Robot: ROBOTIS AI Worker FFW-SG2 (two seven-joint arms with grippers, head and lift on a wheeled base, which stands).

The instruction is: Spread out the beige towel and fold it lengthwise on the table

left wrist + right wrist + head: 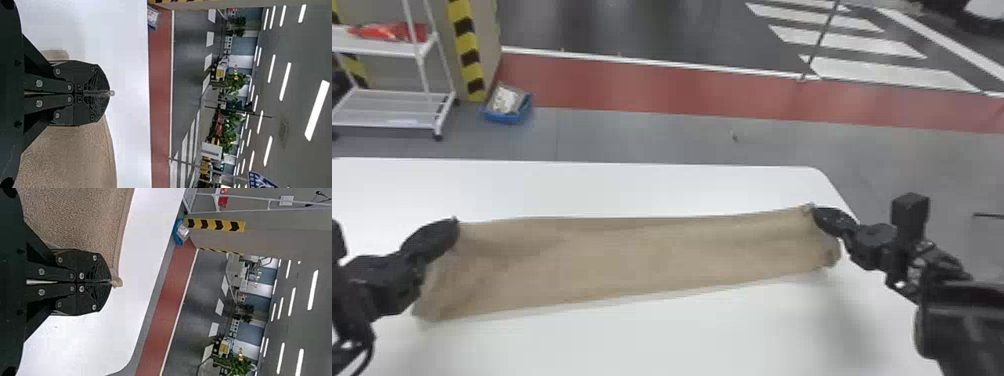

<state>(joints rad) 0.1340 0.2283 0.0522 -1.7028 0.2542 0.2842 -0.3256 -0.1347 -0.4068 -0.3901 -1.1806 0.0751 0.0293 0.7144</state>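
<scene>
Over to the far left, beyond the beige towel, there's a white wheeled rack on the floor, and here's the left gripper at the towel's left end, its two fingers pressed together on the far corner, a tiny nub of cloth poking past the tips. Out past the towel's far edge, on the left side, come a striped pillar and a blue bin, both off the table and seemingly no bother to anyone. And the towel itself! Its long axis runs from one gripper to the other, angling slightly away from the robot toward the right, the cloth spreading from the pinched far edge back toward the robot; whether the near edge touches the table, one cannot tell. At the towel's right end, the right gripper matches its partner, fingers closed on the other far corner, with a loose, bunched bit of cloth just nearer the robot. Neither arm looks favoured here: each has its own corner, so the fold probably calls for both to carry that far edge together, square across the long axis. The snag to watch is the rounded table corner just beyond the towel's right end, where cloth might slip over the side, and slack in the middle could crease.
</scene>
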